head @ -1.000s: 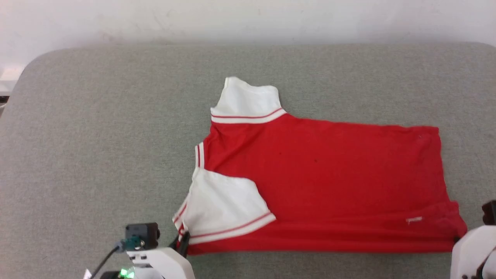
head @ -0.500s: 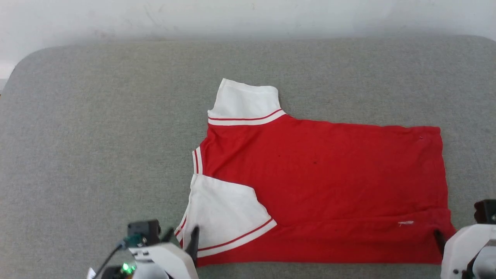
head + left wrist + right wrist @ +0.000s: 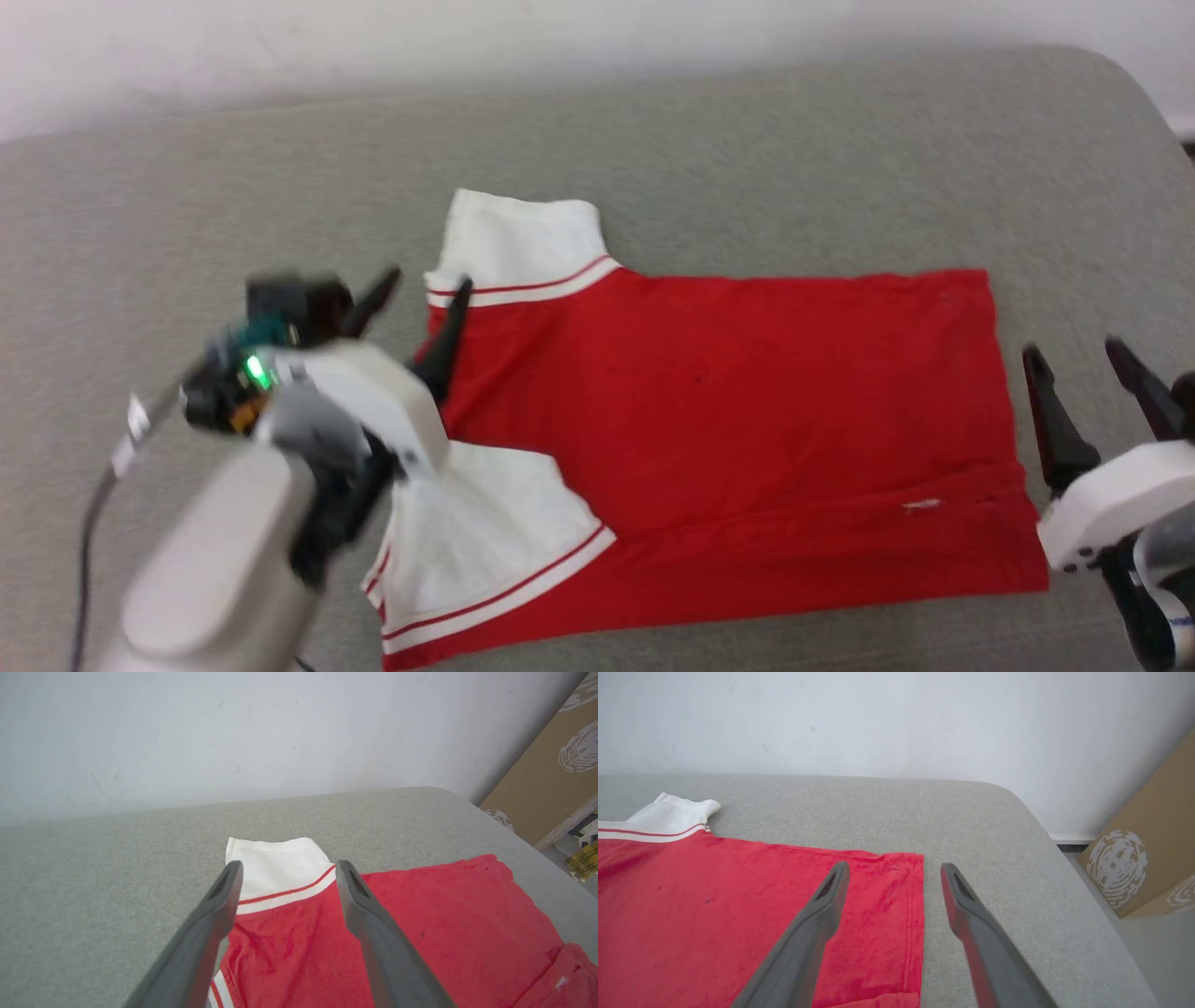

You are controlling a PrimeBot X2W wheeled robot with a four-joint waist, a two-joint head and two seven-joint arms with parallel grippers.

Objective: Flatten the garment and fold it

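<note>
Garment (image 3: 747,420) is lying flat on the grey surface (image 3: 747,168) before you, its near white sleeve (image 3: 485,551) lying folded over the red body. Your left tool (image 3: 428,278) is gaping wide, released and empty, at the shoulder end, and your right tool (image 3: 1072,348) is standing just as wide, gripping nothing, just beside the hem. Farther off, the other sleeve (image 3: 518,238) is sticking out toward the white wall (image 3: 560,37).

You have bright, even light with only faint shadows. In the head view the left tool (image 3: 428,277) and its arm at the near left are motion-smeared (the garment (image 3: 747,420) looks soft too); both wrist views are crisp.
</note>
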